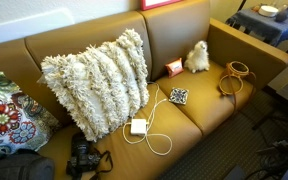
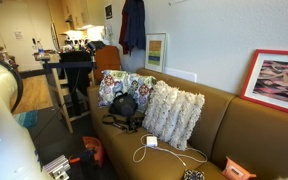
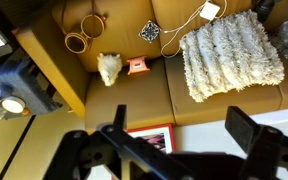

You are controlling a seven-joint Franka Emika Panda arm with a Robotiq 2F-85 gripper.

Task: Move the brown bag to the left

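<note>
- The gripper [image 3: 177, 130] fills the 6 o'clock edge of the wrist view. Its two dark fingers [image 3: 242, 128] stand wide apart, with nothing between them.
- The bag [image 1: 236, 78] lies on the seat at the sofa [image 1: 209, 110] end, close to the armrest, at 4 o'clock from the plush [image 1: 197, 57] in an exterior view.
- In the wrist view the bag [image 3: 84, 32] shows two round rings at 11 o'clock, well apart from the gripper.
- The orange box [image 1: 173, 68] sits just beside the plush, at its 8 o'clock.
- A patterned square [image 1: 179, 96] lies at 6 o'clock from the box.
- A white charger [image 1: 139, 127] with a looping cable lies at 5 o'clock from the shaggy pillow [image 1: 94, 85].
- A black camera [image 1: 84, 158] rests at 6 o'clock from that pillow.
</note>
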